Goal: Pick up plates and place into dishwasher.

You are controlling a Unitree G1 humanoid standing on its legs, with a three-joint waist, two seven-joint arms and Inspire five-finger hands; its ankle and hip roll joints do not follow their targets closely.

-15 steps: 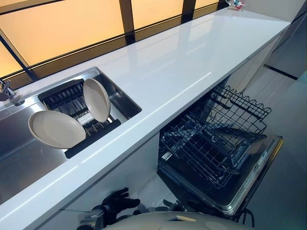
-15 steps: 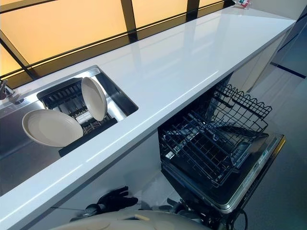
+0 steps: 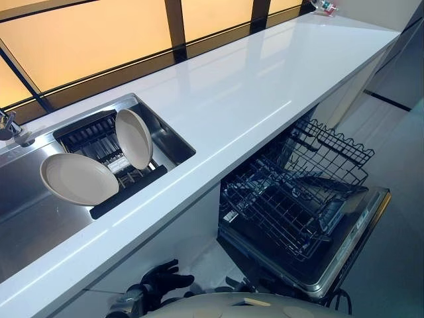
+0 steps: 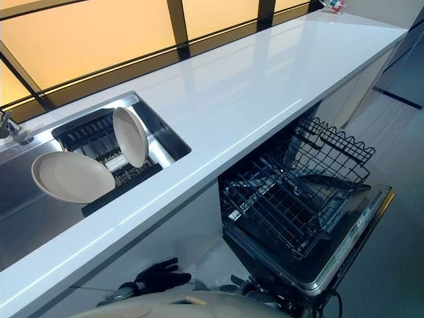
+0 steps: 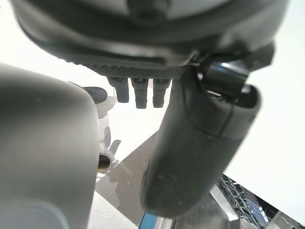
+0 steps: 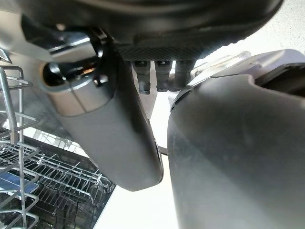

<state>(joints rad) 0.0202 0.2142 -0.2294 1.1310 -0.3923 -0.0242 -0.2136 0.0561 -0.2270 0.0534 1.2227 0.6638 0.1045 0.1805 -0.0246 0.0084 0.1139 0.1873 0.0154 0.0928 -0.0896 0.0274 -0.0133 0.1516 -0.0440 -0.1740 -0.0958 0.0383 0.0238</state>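
Observation:
Two cream plates stand in a black dish rack (image 3: 130, 188) inside the steel sink (image 3: 30, 218). One plate (image 3: 134, 138) is upright on edge; the other plate (image 3: 79, 179) leans over towards the sink's left. The dishwasher (image 3: 344, 255) is open at the lower right, its wire racks (image 3: 285, 209) pulled out and bare. My left hand (image 3: 164, 279) hangs low in front of the cabinet, below the counter edge, fingers relaxed and holding nothing. In its wrist view the left hand (image 5: 128, 62) is open. My right hand (image 6: 162, 45) is open beside the dishwasher rack (image 6: 28, 191), far from the plates.
A long white countertop (image 3: 252, 86) runs from the sink to the far right end, where a small object (image 3: 324, 6) sits. A faucet (image 3: 8, 126) stands at the sink's back left. Windows line the wall behind. Grey floor lies right of the dishwasher door.

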